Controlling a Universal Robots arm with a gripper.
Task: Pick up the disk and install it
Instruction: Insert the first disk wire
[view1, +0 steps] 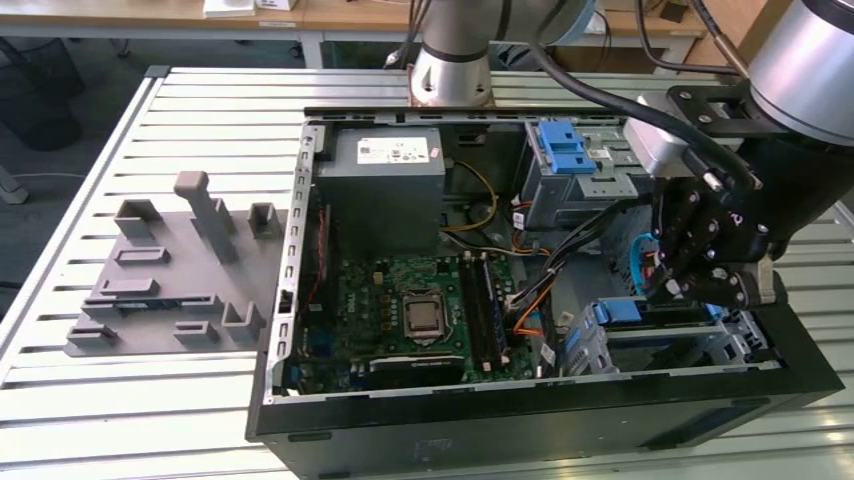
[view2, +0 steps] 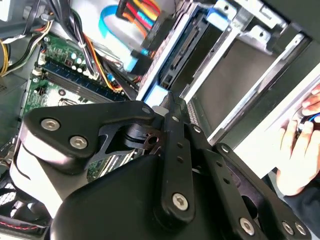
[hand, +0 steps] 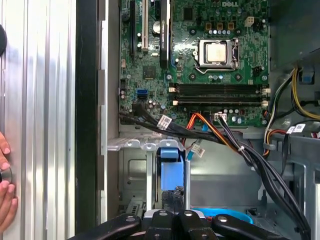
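The disk (view1: 651, 312) stands on edge in the silver drive cage (view1: 721, 345) at the near corner of the open computer case, on the exterior view's right; its blue frame shows on top. In the second wrist view the disk (view2: 182, 55) is a dark slab with a blue-edged end, lying inside the cage rails. In the first wrist view its blue end (hand: 170, 170) sits in the cage slot. My gripper (view1: 687, 295) hangs directly over that blue end, fingers together (view2: 169, 102), tips at or just off the frame (hand: 174, 195). Whether they touch it I cannot tell.
A second cage with a blue latch (view1: 567, 150) and a grey power box (view1: 387, 185) sit at the case's far side, the motherboard (view1: 414, 310) in front of the power box. Cable bundles (hand: 240, 145) run past the cage. A grey fixture (view1: 174, 280) lies on the slatted table. A person's hand (view2: 297, 145) (hand: 6, 190) rests beside the case.
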